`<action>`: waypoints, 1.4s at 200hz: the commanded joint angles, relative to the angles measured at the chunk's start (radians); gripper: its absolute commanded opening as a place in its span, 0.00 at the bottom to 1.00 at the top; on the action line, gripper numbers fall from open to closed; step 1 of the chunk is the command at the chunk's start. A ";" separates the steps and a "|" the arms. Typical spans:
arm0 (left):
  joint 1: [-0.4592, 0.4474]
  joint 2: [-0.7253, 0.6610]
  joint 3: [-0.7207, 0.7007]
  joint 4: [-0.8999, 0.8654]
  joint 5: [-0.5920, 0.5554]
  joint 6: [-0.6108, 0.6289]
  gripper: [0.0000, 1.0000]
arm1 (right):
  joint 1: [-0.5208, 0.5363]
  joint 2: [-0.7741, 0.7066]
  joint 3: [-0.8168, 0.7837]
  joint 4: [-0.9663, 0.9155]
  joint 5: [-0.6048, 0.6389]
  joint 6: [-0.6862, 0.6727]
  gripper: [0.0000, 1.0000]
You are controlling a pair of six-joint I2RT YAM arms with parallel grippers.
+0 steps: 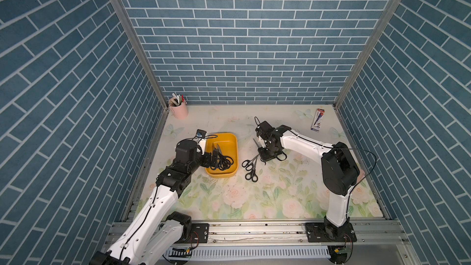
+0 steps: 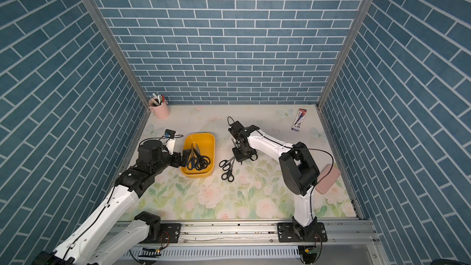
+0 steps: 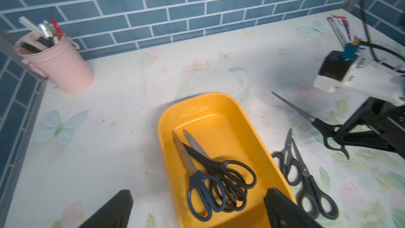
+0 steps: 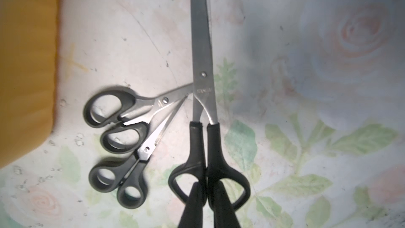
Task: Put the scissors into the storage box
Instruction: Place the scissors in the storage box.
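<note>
1. The long scissors (image 4: 202, 84) are pinched at their black handles by the right gripper (image 4: 207, 191), blades pointing far, right of the storage box (image 1: 230, 140)
2. Two smaller pairs (image 1: 251, 168) lie on the table, between box and right gripper
3. Three pairs (image 3: 214, 172) lie inside the box; the left gripper (image 3: 198, 194) hangs spread wide over its near-left part
4. Floral table (image 1: 280, 200), blue brick walls (image 1: 242, 34), pink pen cup (image 1: 179, 112) in the far-left corner

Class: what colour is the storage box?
The storage box is yellow-orange; see the left wrist view.

High top views overlook everything — close wrist cameras share the storage box (image 3: 219, 110).
</note>
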 commanded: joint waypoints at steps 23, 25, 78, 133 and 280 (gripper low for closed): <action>0.088 0.001 0.021 -0.017 -0.028 -0.021 1.00 | 0.031 -0.004 0.108 -0.075 0.011 0.011 0.00; 0.090 0.002 0.021 -0.018 -0.028 -0.020 1.00 | 0.032 -0.002 0.115 -0.077 0.011 0.011 0.00; 0.120 -0.003 0.019 -0.014 -0.025 -0.024 1.00 | 0.117 0.056 0.276 -0.092 -0.039 0.044 0.00; 0.180 0.002 0.021 -0.032 -0.134 -0.060 1.00 | 0.215 0.128 0.344 0.061 -0.125 0.177 0.00; 0.194 -0.011 -0.009 0.027 0.207 0.036 1.00 | 0.282 0.309 0.391 0.157 -0.074 0.256 0.00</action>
